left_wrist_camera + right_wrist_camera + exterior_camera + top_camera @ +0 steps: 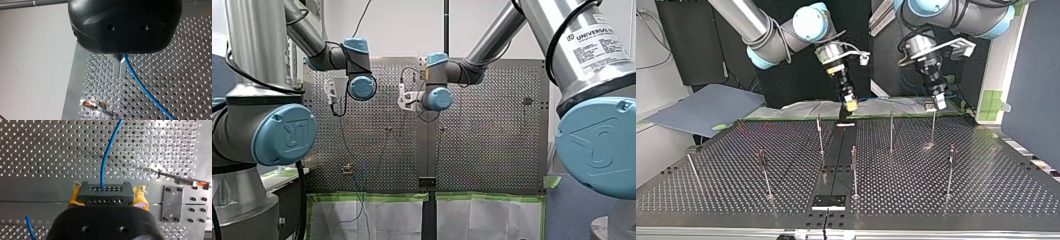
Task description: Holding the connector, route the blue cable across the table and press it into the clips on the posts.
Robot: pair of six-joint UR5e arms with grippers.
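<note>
connector: the right gripper (pixel 851 105) has it. Its yellow pads (pixel 73 198) are clamped on both sides of the black connector (pixel 103 195), so that bit of the job looks sorted.

blue cable: the blue cable (pixel 140 85) comes out of the connector's face and runs off over the perforated desk (pixel 986 190). In the front view it trails down the left half of the desk and off the near edge.

left gripper: the left gripper (pixel 119 71) has its metal fingers (pixel 116 67) pinched pretty much together. The cable comes out right at them, so it looks like a grip on the cable further along from the connector.

where the arms are: in the top view both grippers hang over the far edge of the desk, right gripper near the middle strip, left gripper off to the right.

posts: the posts (pixel 891 131) stand spread over the desk, all nearer than the grippers in the top view.

clips: no cable in any of the clips (pixel 89 103) as far as the views show. The one by the left gripper is bare.

progress: early days, honestly. Grab done, but the routing across the desk and every press-in is left to do.
</note>
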